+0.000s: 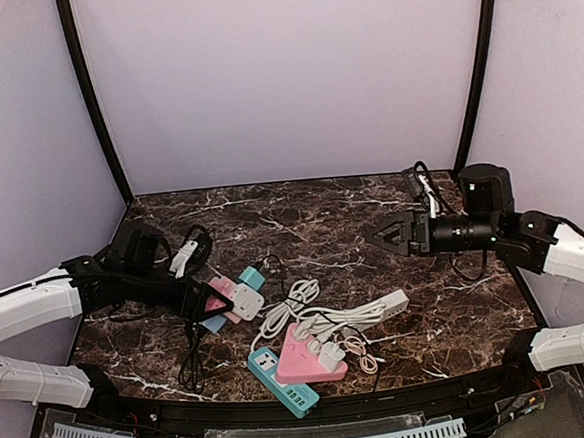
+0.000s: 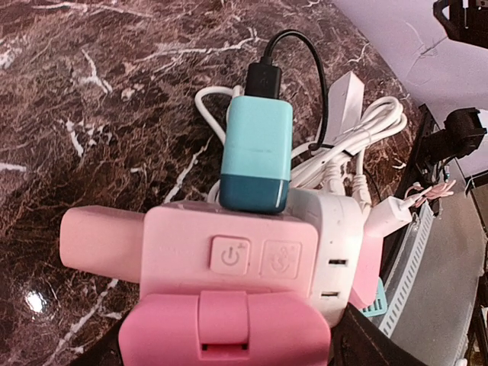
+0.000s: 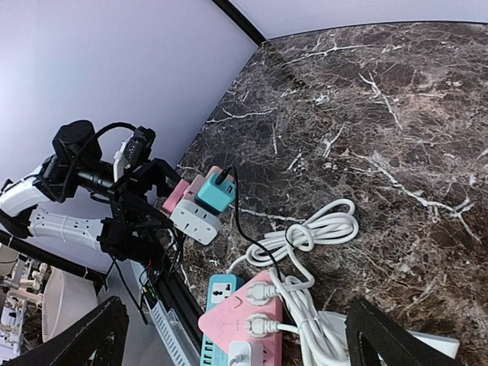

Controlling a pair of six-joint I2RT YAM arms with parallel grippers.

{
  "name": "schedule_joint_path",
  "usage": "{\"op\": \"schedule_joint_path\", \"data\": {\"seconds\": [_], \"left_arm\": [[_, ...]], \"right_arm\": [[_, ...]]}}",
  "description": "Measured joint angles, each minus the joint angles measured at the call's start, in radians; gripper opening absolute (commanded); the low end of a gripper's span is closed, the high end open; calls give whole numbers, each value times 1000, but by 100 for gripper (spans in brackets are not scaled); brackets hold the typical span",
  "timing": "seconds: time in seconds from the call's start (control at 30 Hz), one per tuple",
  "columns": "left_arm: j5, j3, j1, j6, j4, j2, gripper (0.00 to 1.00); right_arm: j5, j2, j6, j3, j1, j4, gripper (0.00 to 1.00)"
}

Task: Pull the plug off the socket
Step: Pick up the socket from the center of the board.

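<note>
My left gripper (image 1: pixel 216 300) is shut on a pink and white cube socket (image 1: pixel 240 303), held a little above the marble table (image 1: pixel 312 218) at the left. A teal plug (image 1: pixel 251 278) with a black USB cable sits pushed into the socket's far face. The left wrist view shows the socket (image 2: pixel 252 255) close up, filling the bottom of the frame, with the teal plug (image 2: pixel 255 156) seated in it. In the right wrist view the socket (image 3: pixel 194 221) and plug (image 3: pixel 216 192) lie far off to the left. My right gripper (image 1: pixel 378 235) hovers open over the right of the table, empty and well apart from the plug.
A pink triangular power strip (image 1: pixel 307 358) with white plugs, a teal strip (image 1: pixel 281 380) and a white strip (image 1: pixel 378 308) lie at the front middle among coiled white cable (image 1: pixel 288 304).
</note>
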Motion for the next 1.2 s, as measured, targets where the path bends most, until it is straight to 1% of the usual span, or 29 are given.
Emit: {"op": "schedule_joint_path", "data": {"seconds": [0.1,0.23,0.33,0.47,0.67,0.8,1.0,1.2], "left_arm": [[9,9,0,5,24,-34,41],[27,45,-2,23,66,-38,40],[51,93,-2,39,98,-12,41],[96,180,-2,76,159,61,40],[192,301,-2,129,226,203,39],[232,306,-2,151,267,264,39],[237,263,-5,169,331,265,38],[223,254,-5,194,337,263,38]], "right_arm": [[43,30,34,27,71,24,98],[90,90,74,70,167,73,99],[121,151,96,111,227,101,99],[154,229,123,153,280,129,98],[205,270,182,167,315,156,99],[240,263,254,125,318,229,99],[263,293,332,95,322,295,97],[307,346,361,95,344,326,96]]}}
